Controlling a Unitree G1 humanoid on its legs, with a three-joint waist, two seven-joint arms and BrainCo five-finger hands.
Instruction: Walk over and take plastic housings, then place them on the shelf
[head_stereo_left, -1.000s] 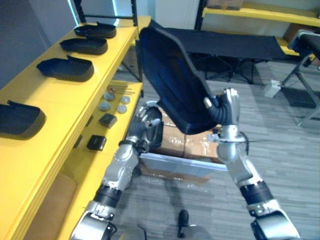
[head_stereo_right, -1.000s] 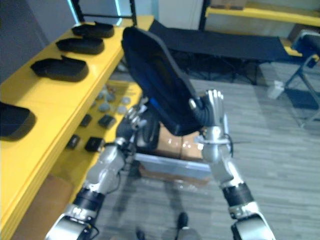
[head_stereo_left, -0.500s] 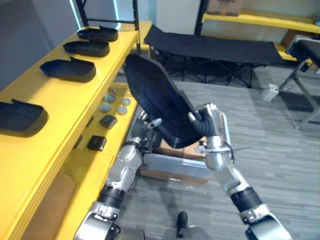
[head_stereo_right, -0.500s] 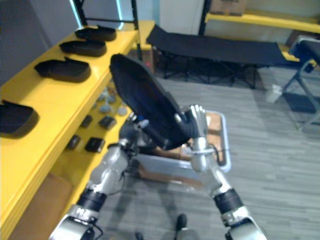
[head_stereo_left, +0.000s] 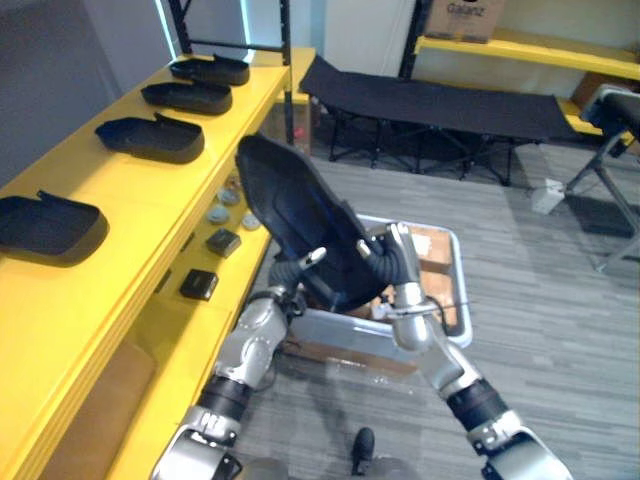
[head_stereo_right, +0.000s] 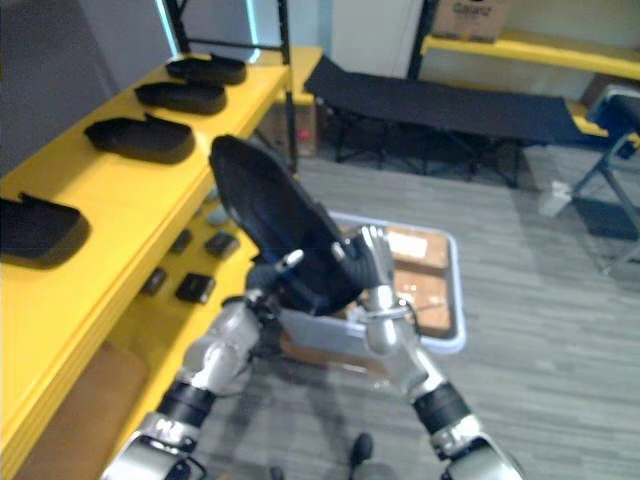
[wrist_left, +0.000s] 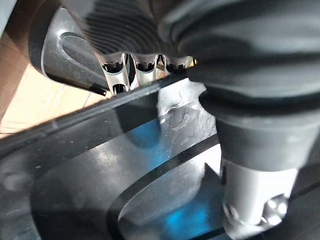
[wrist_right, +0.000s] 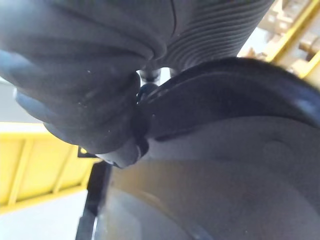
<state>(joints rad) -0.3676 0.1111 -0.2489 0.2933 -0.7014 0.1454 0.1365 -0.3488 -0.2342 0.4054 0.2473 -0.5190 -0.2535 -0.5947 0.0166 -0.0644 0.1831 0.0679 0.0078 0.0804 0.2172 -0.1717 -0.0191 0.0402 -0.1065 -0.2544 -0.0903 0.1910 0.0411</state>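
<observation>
while the plastic housing hangs tilted over the bin beside the shelf, left hand curled over its lower edge and right hand pinching its rim, i worry these thin edge grips let it twist and drop.

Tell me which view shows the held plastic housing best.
The left eye view: the plastic housing shows nearly whole, tilted up between the left hand and the right hand, beside the yellow shelf. The right eye view shows much the same. Each wrist view gives a close patch of its dark surface and rim.
</observation>
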